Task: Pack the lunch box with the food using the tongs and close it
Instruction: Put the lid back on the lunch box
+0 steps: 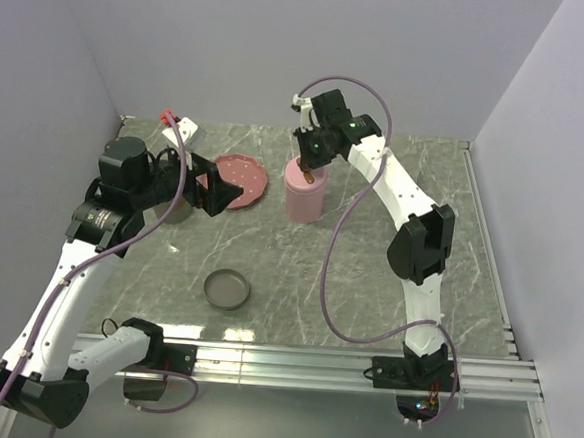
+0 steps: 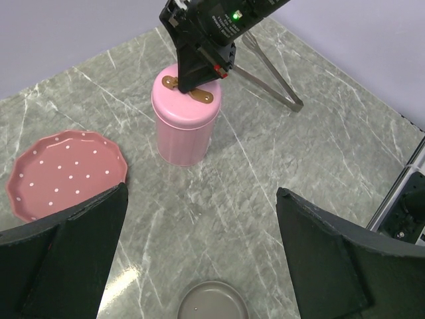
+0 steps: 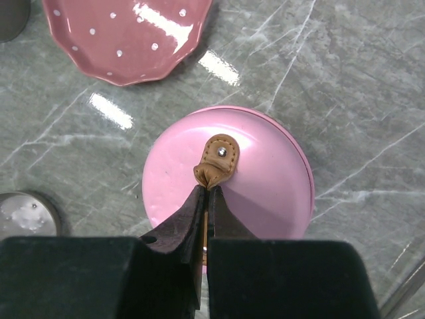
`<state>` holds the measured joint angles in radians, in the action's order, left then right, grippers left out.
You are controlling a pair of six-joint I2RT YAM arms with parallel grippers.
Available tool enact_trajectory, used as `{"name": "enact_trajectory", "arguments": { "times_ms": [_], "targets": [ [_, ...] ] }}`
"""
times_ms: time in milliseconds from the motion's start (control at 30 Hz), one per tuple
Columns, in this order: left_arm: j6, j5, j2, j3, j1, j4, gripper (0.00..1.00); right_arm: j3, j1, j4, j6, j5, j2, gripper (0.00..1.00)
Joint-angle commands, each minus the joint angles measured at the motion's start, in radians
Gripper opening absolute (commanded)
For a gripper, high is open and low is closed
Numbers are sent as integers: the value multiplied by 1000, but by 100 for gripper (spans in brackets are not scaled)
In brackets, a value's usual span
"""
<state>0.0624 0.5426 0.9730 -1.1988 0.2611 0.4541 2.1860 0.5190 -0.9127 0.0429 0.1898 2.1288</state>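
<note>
Lunch box [image 1: 303, 200] stands upright mid-table, just right of the pink dotted plate [image 2: 60, 169], with its lid [image 3: 265, 179] on top and looking seated, though I can't tell if it is pressed fully home. Right gripper [image 3: 207, 191] is directly above it, jaws pinched together on the tan leather strap [image 3: 216, 163] riveted across the lid. Left gripper [image 2: 200, 193] has its jaws wide apart and holds nothing, hovering over the table [image 2: 319, 153] near the plate and a small grey dish [image 2: 212, 302]. Tongs [image 2: 289, 98] lie flat on the marble to the right of the box, apart from it, with no gripper on them. No food visible anywhere and the plate is bare (probably already inside the box, can't confirm). Handling guess: the box looks like rigid, glossy painted tin, likely light, and tall and narrow, so a sideways shove could tip it. The strap is soft and floppy, so a lid hung from it would swing or tilt. Best hold is the middle of the loop; to seat the lid, press the flat top instead. The tongs look thin, springy and slick — grip them mid-arm, not at the joined end.
</note>
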Motion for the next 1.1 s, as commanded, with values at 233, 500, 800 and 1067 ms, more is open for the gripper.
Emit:
{"name": "enact_trajectory", "arguments": {
  "times_ms": [233,500,800,1067],
  "targets": [
    [-13,-9,-20,8,-5,-2,99,-43,-109,60,-93,192,-27,0],
    [-15,-10,-13,2,-6,-6,99,-52,-116,49,-97,208,-13,0],
    [2,-7,-8,10,-14,4,99,-109,-93,29,-57,123,-7,0],
    [39,66,30,-10,-49,26,99,-181,-96,-6,-71,184,-41,0]
  ]
}}
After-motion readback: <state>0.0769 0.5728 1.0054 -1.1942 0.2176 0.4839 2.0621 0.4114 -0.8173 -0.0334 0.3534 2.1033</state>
